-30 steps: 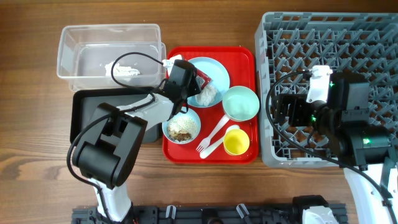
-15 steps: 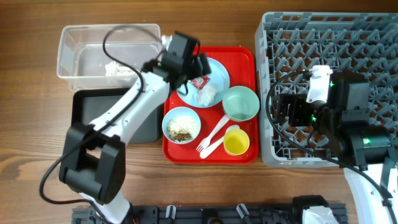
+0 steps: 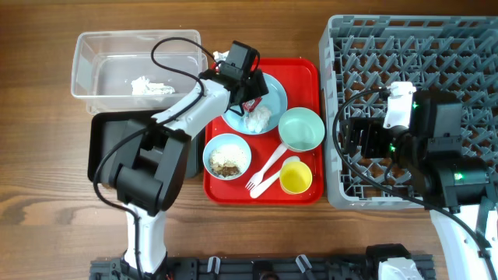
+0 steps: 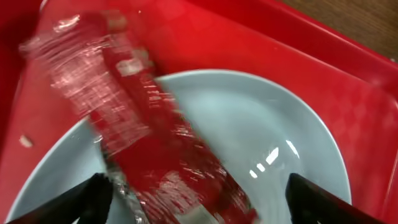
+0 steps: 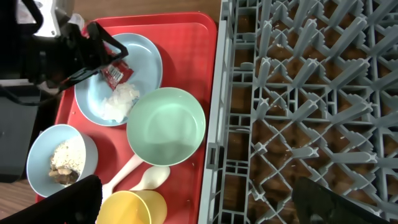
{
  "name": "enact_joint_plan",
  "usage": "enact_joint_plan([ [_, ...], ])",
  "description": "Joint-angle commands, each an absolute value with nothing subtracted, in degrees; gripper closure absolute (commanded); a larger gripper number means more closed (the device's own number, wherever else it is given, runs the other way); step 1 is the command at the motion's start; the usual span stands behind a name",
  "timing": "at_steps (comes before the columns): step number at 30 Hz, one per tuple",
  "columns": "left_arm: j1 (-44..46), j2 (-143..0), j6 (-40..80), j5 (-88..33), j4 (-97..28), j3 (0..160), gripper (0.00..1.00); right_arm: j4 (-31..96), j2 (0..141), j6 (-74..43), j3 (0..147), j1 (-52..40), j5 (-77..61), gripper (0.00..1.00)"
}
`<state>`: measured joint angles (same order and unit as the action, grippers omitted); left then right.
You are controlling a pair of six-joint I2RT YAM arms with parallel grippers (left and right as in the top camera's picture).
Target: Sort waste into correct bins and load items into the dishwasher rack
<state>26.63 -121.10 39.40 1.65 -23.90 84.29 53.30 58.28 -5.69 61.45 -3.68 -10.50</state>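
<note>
My left gripper hovers open over the pale blue plate on the red tray. In the left wrist view the shiny red wrapper lies on the plate between my spread fingertips, which stand apart from it. A white tissue sits beside the wrapper. A blue bowl holds crumbly food scraps. A teal bowl, a yellow cup and a white fork and spoon also rest on the tray. My right gripper is open at the grey dishwasher rack's left edge, holding nothing.
The clear tub at the back left holds a crumpled tissue. The black tray lies just in front of it, partly under my left arm. The red serving tray sits between the bins and the rack.
My left gripper went from shut to open and shifted from the plate's left side toward its far edge. The wrapper stays on the plate. The right arm has not moved.
</note>
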Motion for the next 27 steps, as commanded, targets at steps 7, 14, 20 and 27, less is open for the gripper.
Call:
enact_joint_plan([
  [7, 27.0, -124.2, 40.0, 2.6, -22.4, 84.4, 0.41, 53.2, 58.3, -4.6, 62.6, -3.5, -11.5, 0.0],
  [14, 28.3, -125.6, 39.9, 2.2, -21.3, 84.4, 0.82, 53.2, 58.3, -4.7, 62.6, -3.5, -11.5, 0.0],
  [20, 26.0, -115.3, 33.0, 3.7, -24.6, 84.4, 0.96, 53.2, 58.3, -4.6, 62.6, -3.5, -11.5, 0.0],
  [27, 11.6, -101.5, 28.7, 5.9, -30.3, 84.4, 0.96, 53.5, 58.3, -4.7, 62.6, -3.5, -11.5, 0.0],
])
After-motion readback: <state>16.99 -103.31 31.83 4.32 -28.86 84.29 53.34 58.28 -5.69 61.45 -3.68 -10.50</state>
